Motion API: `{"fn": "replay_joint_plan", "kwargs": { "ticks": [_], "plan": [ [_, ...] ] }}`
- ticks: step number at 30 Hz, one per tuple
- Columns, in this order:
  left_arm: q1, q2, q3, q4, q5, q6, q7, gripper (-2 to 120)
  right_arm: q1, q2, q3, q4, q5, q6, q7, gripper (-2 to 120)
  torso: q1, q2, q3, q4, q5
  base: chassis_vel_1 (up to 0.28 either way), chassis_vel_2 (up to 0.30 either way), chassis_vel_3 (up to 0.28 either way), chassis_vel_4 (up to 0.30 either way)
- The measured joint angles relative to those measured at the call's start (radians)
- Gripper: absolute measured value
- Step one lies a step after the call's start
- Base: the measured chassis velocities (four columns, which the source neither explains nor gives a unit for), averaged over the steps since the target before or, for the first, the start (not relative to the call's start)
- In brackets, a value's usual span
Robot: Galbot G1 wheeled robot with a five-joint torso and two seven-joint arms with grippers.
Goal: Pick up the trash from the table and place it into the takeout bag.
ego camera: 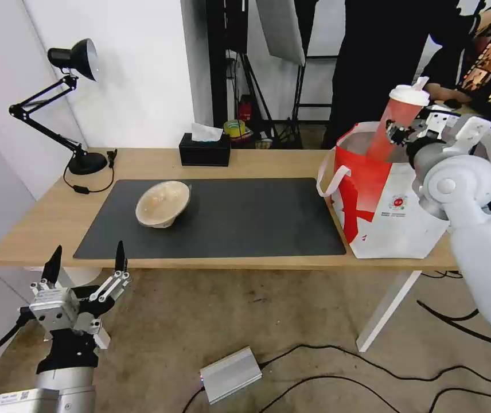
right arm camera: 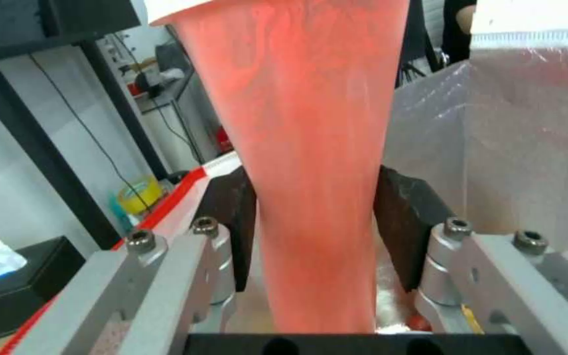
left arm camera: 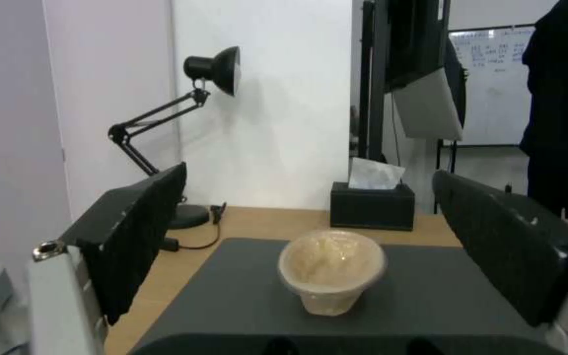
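The right gripper [ego camera: 396, 133] is clamped on the red cup [ego camera: 397, 121], its two dark pads pressing the cup's sides about midway down; in the right wrist view the cup [right arm camera: 310, 162] stands between the pads [right arm camera: 234, 222], touching both. The cup leans, white lid at about 1 o'clock from its base, and its lower part dips into the open mouth of the bag [ego camera: 392, 201]. Foil lining [right arm camera: 527, 148] shows just beside the cup. The bag stands at the table's [ego camera: 257, 160] right end, at 3 o'clock from the mat [ego camera: 245, 221], one corner touching the mat's edge.

The left gripper [ego camera: 85, 269] hangs above table-top height in front of the table's near left part, jaws wide apart and holding nothing. Through the left wrist view the beige bowl [left arm camera: 330, 273] sits centred between the spread fingers [left arm camera: 136, 231] but well beyond them, tilted with its opening towards the camera. In the head view the bowl [ego camera: 162, 203] lies on the mat's left part, at 1 o'clock from the left gripper.

A black tissue box [ego camera: 204, 150] sits at the table's far edge, at 1 o'clock from the bowl, and a desk lamp [ego camera: 76, 115] at the far left corner.
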Motion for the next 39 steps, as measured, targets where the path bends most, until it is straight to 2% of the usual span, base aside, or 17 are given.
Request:
{"fn": "replay_joint_plan", "kwargs": {
  "ticks": [12,15,20,21,25,26,28,39],
  "plan": [
    [0.002,0.001,-0.004,0.000,-0.001,0.000,0.000,100,0.005,0.023,0.001,-0.012,0.044,0.000,0.051,41,0.000,0.000,0.000,0.0000,0.0000,0.000,0.000,0.000,0.000],
    [0.002,0.001,-0.004,0.000,-0.001,0.000,0.000,100,0.007,0.024,0.002,-0.005,0.072,0.000,0.072,47,0.000,0.000,0.000,0.0000,0.0000,0.000,0.000,0.000,0.000],
    [0.003,0.000,-0.005,0.000,-0.001,0.000,0.000,100,0.027,0.026,0.013,0.015,0.224,-0.003,0.175,71,0.000,0.000,0.000,0.0001,-0.0001,0.000,0.000,0.000,0.000],
    [0.003,0.000,-0.005,0.000,-0.001,0.000,0.000,100,0.027,0.026,0.013,0.015,0.224,-0.003,0.175,71,0.000,0.000,0.000,0.0001,-0.0001,0.000,0.000,0.000,0.000],
    [0.005,0.000,-0.006,0.000,-0.001,0.000,0.000,100,0.032,0.025,0.015,0.021,0.250,-0.004,0.198,89,0.000,0.000,0.000,0.0000,0.0000,0.000,0.000,0.000,0.000],
    [0.005,0.000,-0.006,0.000,-0.001,0.000,0.000,100,0.032,0.025,0.015,0.021,0.250,-0.004,0.198,89,0.000,0.000,0.000,0.0000,0.0000,0.000,0.000,0.000,0.000],
    [0.005,0.000,-0.006,0.000,-0.001,0.000,0.000,100,0.032,0.025,0.016,0.026,0.257,-0.004,0.201,96,0.000,0.000,0.000,0.0000,0.0000,0.000,0.000,0.000,0.000],
    [0.006,0.000,-0.006,0.000,-0.001,0.000,0.000,100,0.046,0.023,0.009,0.027,0.268,-0.008,0.225,100,0.000,0.000,0.000,0.0000,-0.0001,0.000,0.000,0.000,0.000]
  ]
}}
